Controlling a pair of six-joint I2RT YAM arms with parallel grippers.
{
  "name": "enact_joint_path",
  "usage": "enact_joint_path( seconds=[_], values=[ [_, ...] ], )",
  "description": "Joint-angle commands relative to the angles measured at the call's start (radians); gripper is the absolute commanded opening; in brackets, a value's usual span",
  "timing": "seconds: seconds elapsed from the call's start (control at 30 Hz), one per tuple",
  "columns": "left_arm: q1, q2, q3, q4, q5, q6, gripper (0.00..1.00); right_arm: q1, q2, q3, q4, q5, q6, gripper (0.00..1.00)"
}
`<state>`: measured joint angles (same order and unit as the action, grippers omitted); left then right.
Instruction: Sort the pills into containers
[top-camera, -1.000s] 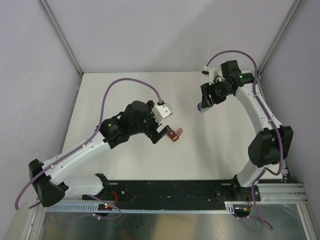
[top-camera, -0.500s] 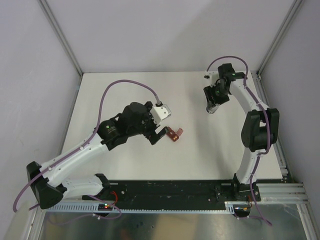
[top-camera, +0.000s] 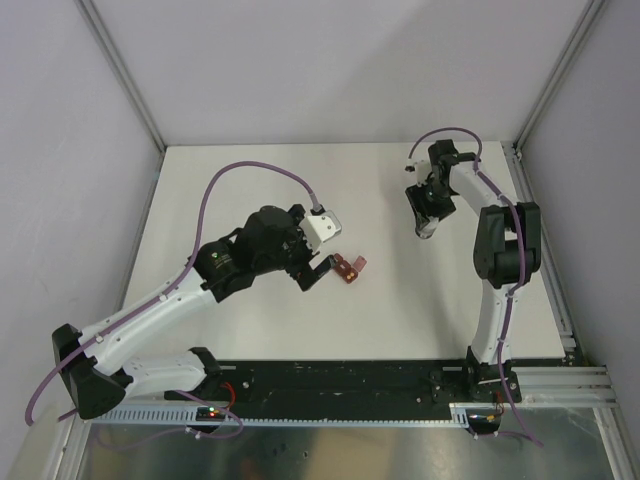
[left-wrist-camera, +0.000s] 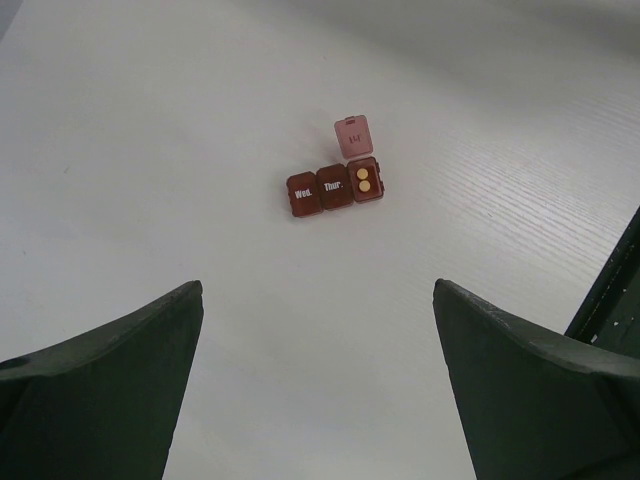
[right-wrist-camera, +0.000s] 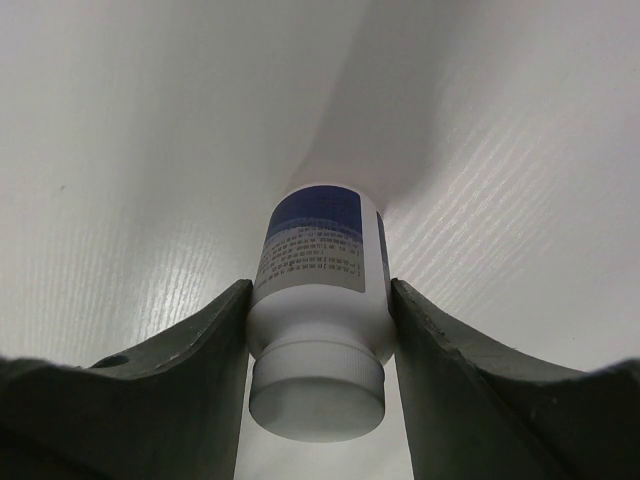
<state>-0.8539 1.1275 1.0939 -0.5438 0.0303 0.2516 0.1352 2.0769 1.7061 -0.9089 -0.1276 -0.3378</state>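
My left gripper (left-wrist-camera: 318, 300) hangs with jaws spread wide and empty over the white table (left-wrist-camera: 150, 150). Just ahead lies the small dark red plastic pill box (left-wrist-camera: 335, 188), its end lid (left-wrist-camera: 353, 136) flipped back over two round yellow pills (left-wrist-camera: 364, 180); I judge I wait here to work lids. Farther off, my right gripper (right-wrist-camera: 320, 330) clamps the round white-capped plastic bottle (right-wrist-camera: 315, 250) by its body, likely my pill supply.

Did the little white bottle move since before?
Yes. Seen from above, the bottle, gripped by the right end effector, shifted right, farther from the red pill box, which stayed put.
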Motion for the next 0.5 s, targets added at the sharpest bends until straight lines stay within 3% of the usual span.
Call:
enact_joint_path(
  seconds=[0.0,0.07,0.3,0.47],
  values=[
    [0.007,-0.017,0.0,0.02,0.013,0.022,1.0,-0.008,0.012,-0.005,0.024,0.024,-0.016,0.16],
    [0.007,-0.018,-0.002,0.019,0.014,0.024,1.0,-0.009,0.017,-0.014,0.028,0.025,-0.015,0.22],
    [0.007,-0.018,-0.006,0.019,0.016,0.028,1.0,-0.014,0.02,-0.017,0.031,0.034,-0.011,0.57],
    [0.006,-0.023,-0.011,0.019,0.012,0.033,1.0,-0.018,-0.006,-0.015,0.031,0.026,-0.006,0.76]
  ],
)
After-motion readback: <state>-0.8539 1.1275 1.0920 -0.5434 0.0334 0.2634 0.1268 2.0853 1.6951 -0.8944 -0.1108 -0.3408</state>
